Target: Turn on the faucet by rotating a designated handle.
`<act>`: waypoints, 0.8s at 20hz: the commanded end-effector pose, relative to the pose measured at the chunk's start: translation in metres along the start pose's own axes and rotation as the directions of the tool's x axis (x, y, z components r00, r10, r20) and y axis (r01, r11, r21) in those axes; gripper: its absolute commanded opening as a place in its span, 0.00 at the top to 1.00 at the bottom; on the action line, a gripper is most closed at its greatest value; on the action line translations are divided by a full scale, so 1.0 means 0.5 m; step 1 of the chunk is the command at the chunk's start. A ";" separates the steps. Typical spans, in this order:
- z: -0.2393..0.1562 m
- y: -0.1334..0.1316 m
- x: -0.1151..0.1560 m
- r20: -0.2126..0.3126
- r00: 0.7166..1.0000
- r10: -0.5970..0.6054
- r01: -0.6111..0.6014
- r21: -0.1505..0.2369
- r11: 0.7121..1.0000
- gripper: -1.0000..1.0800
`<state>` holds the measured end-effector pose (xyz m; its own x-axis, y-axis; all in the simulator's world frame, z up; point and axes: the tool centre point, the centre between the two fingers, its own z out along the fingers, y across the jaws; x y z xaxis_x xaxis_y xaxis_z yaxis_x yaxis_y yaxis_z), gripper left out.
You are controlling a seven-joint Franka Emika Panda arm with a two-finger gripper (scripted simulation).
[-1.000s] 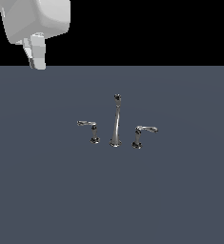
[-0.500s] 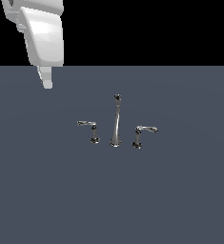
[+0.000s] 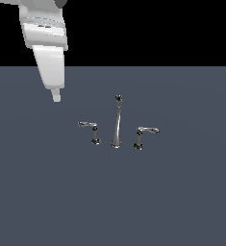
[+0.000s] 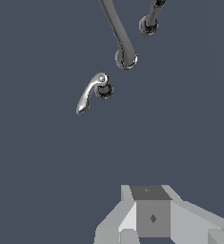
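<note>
The faucet is a small chrome three-piece set on the dark grey surface (image 3: 47,192). Its tall thin spout (image 3: 117,122) stands in the middle. The designated handle (image 3: 88,126) is on the exterior view's left of the spout, its arm pointing left. The twin handle (image 3: 146,130) is on the right, its arm pointing right. My gripper (image 3: 56,97) hangs above and to the left of the designated handle, clear of it, with its fingers together and nothing in them. In the wrist view the designated handle (image 4: 91,92), the spout (image 4: 117,31) and the twin's post (image 4: 149,21) lie ahead of my gripper (image 4: 149,193).
My gripper has come down and moved toward the exterior view's right, closer to the designated handle. The faucet's handles have not moved.
</note>
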<state>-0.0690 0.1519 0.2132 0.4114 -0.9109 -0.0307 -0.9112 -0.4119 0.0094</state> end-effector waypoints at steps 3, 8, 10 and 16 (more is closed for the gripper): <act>0.036 -0.034 0.020 -0.004 0.996 0.086 -0.086 0.003 0.996 1.00; 0.079 -0.072 0.048 -0.009 0.982 0.188 -0.188 0.007 0.982 1.00; 0.097 -0.087 0.061 -0.011 0.973 0.231 -0.231 0.008 0.973 1.00; 0.156 -0.133 0.111 -0.017 0.929 0.370 -0.369 0.014 0.929 1.00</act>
<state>0.0051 0.1344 0.1406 0.0834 -0.9965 -0.0108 -0.9965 -0.0834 0.0072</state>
